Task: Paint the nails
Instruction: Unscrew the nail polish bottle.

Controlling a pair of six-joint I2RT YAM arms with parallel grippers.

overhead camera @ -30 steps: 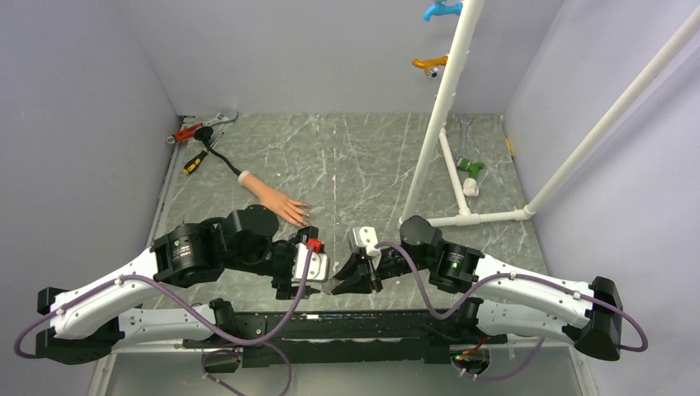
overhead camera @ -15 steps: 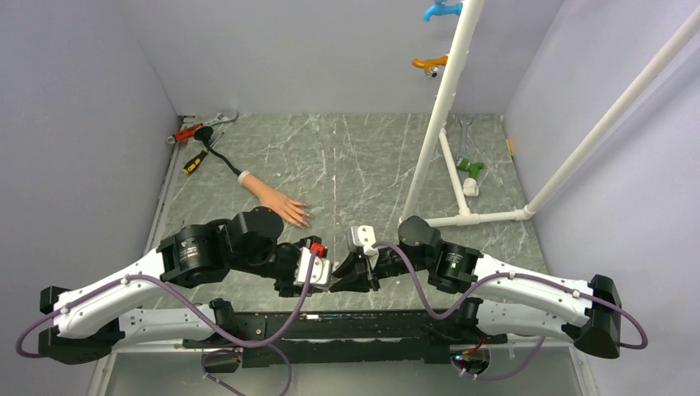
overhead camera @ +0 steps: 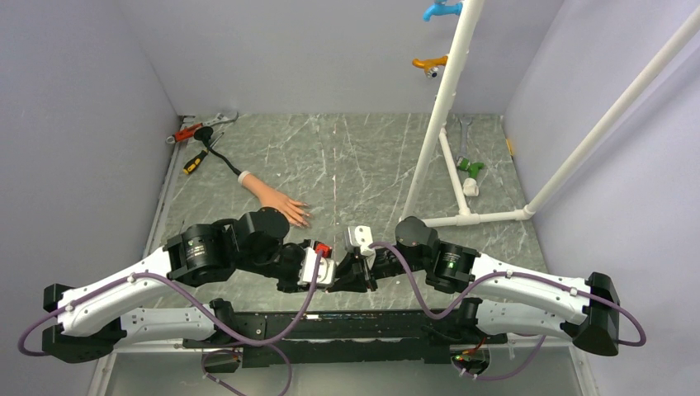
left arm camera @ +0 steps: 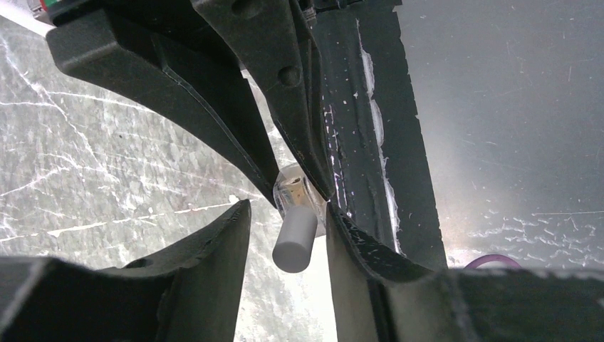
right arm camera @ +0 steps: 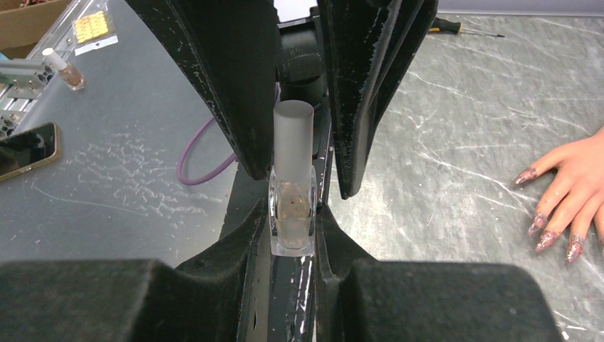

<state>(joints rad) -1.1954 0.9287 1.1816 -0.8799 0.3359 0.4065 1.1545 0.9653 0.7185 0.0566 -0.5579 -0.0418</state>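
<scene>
The flesh-coloured mannequin hand point(overhead camera: 276, 204) lies palm down on the grey table, left of centre. Its glittery pink nails point(right arm camera: 545, 241) show at the right edge of the right wrist view. My right gripper point(right arm camera: 293, 214) is shut on a small clear polish bottle point(right arm camera: 292, 206) with a grey cap point(right arm camera: 293, 135), held over the table's near edge. My left gripper point(left arm camera: 288, 214) faces it, open, its jaws standing either side of the cap point(left arm camera: 295, 242) with a gap on one side. Both grippers meet at the front centre in the top view, left point(overhead camera: 328, 268) and right point(overhead camera: 353, 266).
A wrench and screwdrivers point(overhead camera: 198, 136) lie at the back left. A white pipe frame point(overhead camera: 442, 115) with coloured fittings stands at the right. A black rail point(overhead camera: 330, 326) runs along the near edge. A phone point(right arm camera: 25, 149) and another small bottle point(right arm camera: 60, 68) lie off the table.
</scene>
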